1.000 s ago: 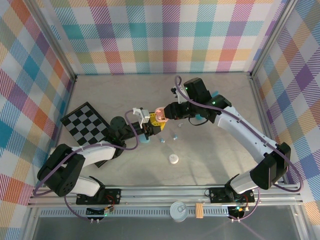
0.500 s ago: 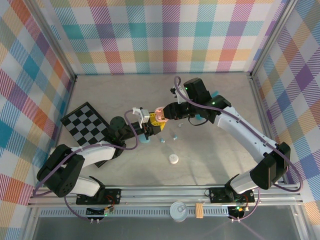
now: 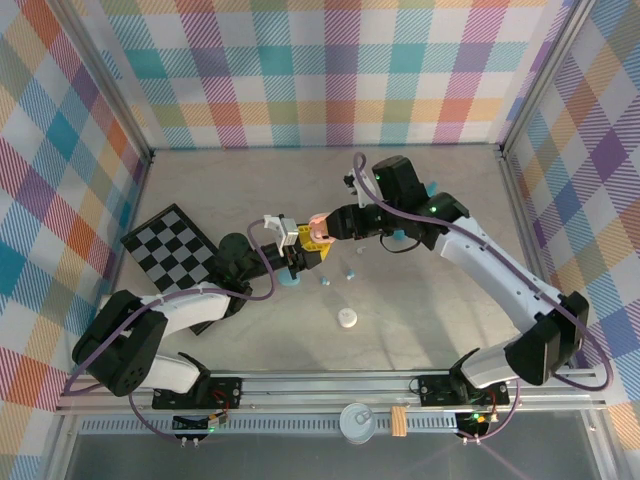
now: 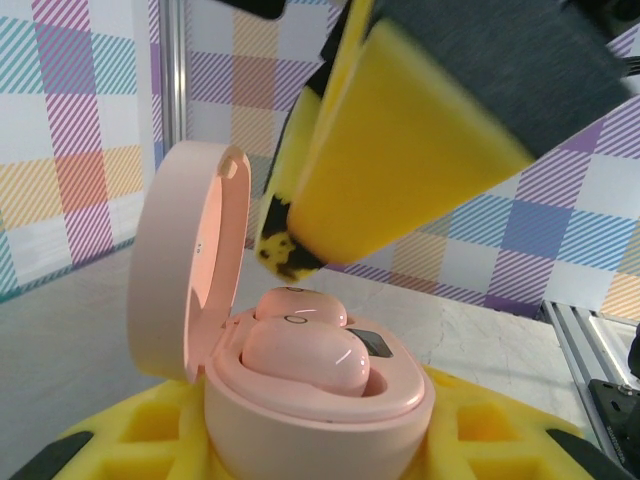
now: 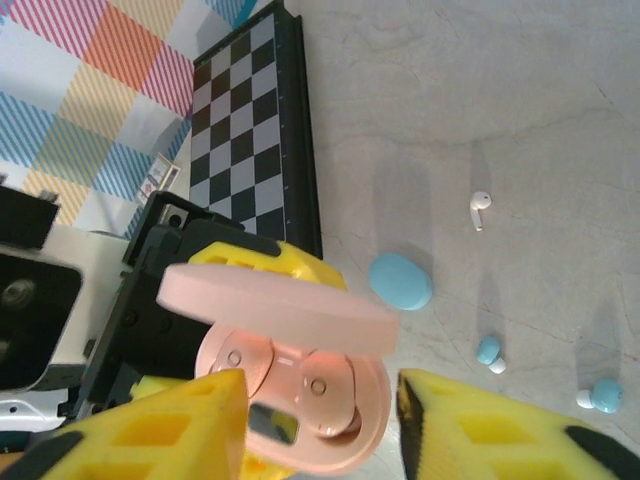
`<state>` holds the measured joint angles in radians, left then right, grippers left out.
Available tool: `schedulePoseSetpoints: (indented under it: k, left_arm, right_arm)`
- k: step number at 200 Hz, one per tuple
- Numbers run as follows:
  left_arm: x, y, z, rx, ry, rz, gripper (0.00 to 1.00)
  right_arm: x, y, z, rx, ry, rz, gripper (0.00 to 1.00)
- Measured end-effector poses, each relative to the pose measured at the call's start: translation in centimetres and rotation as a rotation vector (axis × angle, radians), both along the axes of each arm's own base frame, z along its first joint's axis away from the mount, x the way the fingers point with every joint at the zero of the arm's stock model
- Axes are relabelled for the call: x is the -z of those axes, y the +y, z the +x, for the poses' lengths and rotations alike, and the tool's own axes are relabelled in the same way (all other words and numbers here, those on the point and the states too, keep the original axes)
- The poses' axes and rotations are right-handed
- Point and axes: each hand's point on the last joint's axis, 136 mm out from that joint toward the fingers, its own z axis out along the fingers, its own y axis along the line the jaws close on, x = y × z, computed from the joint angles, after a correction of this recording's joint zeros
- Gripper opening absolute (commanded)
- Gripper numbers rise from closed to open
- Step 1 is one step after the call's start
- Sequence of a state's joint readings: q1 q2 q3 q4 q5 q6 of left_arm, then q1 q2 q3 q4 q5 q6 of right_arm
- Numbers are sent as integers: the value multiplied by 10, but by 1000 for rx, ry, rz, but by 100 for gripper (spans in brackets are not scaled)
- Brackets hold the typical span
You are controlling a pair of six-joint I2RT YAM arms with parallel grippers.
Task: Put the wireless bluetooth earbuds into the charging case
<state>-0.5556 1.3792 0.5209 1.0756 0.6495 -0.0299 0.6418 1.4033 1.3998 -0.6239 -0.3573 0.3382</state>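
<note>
Pink charging case, lid up, is clamped in the left end effector near the middle of the surface, two pink earbuds seated inside; the right end effector, its arm stretched leftward, hangs released just over the case, one finger blurred and cut off

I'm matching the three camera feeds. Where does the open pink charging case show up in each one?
Top external: the pink charging case sits at picture centre.
Left wrist: centre foreground, with its lid standing open on the left.
Right wrist: lower centre, lid raised over the base.
Shared landmark: the plaid wall, visible in every view.
</note>
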Motion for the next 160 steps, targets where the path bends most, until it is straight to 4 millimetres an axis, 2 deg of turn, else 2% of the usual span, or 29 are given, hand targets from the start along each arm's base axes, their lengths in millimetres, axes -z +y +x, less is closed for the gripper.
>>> schedulePoseSetpoints:
  k: [41, 64, 80, 134, 160]
  left_arm:
    - [-5, 1, -2, -1, -27, -2, 32]
    - [-7, 1, -5, 6, -57, 10, 32]
    - [-6, 1, -7, 12, -74, 24, 32]
    - [-7, 1, -11, 24, -100, 44, 32]
    - [-4, 1, -11, 22, -88, 51, 32]
  right_arm:
    - [-19, -21, -21, 1, -110, 33, 78]
    - [-34, -26, -15, 58, -160, 56, 85]
    - [-34, -25, -7, 95, -149, 62, 89]
    - [-17, -7, 28, 170, -63, 35, 91]
    - [-8, -6, 31, 186, -29, 22, 91]
